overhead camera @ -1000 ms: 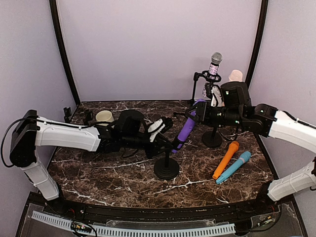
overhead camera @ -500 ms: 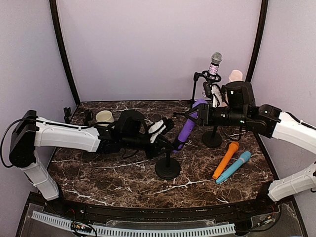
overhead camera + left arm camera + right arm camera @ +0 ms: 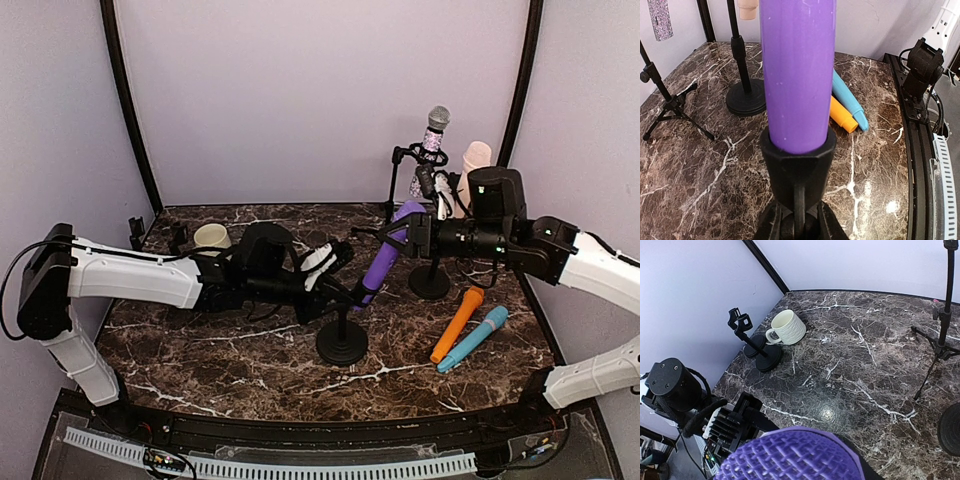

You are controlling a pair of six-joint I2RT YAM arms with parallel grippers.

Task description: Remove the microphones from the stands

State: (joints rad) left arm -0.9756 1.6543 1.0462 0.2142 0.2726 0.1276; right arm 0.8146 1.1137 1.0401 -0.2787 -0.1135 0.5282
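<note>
The purple microphone (image 3: pixel 384 253) leans up to the right, its lower end seated in the black clip (image 3: pixel 353 294) of a short stand with a round base (image 3: pixel 341 340). My left gripper (image 3: pixel 336 284) is shut on the stand just under the clip. In the left wrist view the purple body (image 3: pixel 797 70) rises out of the clip (image 3: pixel 797 160) between my fingers (image 3: pixel 771 227). My right gripper (image 3: pixel 408 232) is shut on the microphone's head. The purple mesh head (image 3: pixel 790 455) fills the bottom of the right wrist view and hides the fingers.
An orange microphone (image 3: pixel 457 323) and a blue one (image 3: pixel 472 338) lie at the right. A sparkly microphone (image 3: pixel 434 128) on a tripod and a cream one (image 3: pixel 477 155) on a round-base stand (image 3: pixel 430 281) stand behind. A white mug (image 3: pixel 212 236) and a small empty stand (image 3: pixel 180 238) sit at the back left.
My right gripper has moved slightly to the right with the microphone's head. The microphone stands a little steeper and the stand base has slid slightly right. The left arm has barely moved.
</note>
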